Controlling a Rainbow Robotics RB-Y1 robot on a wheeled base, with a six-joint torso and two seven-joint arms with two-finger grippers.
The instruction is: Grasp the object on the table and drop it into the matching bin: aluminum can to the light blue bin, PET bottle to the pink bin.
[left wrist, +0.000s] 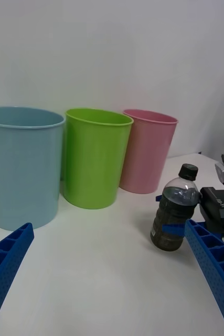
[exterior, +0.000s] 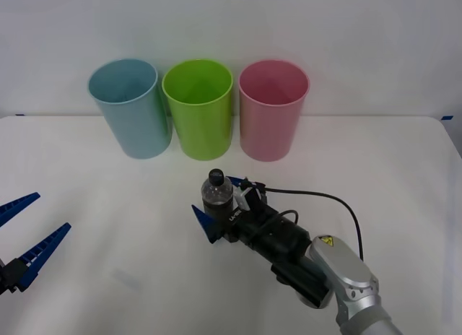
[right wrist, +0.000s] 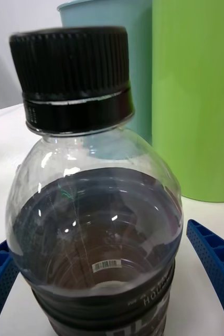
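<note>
Right gripper [exterior: 216, 209] fingers straddle the bottle [exterior: 216, 193], upright on the table [exterior: 108, 205] in front of the lime green bin; can't tell if clamped. Lift and drop remain. Left gripper [exterior: 25, 234] open, idle.

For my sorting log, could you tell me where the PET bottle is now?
In the front view the PET bottle stands upright mid-table between the right gripper jaws, in front of the lime green bin.

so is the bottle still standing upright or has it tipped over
Upright. The PET bottle stands on its base on the table, black cap on top, with the right claw around its body; whether the fingers press it is unclear.
</note>
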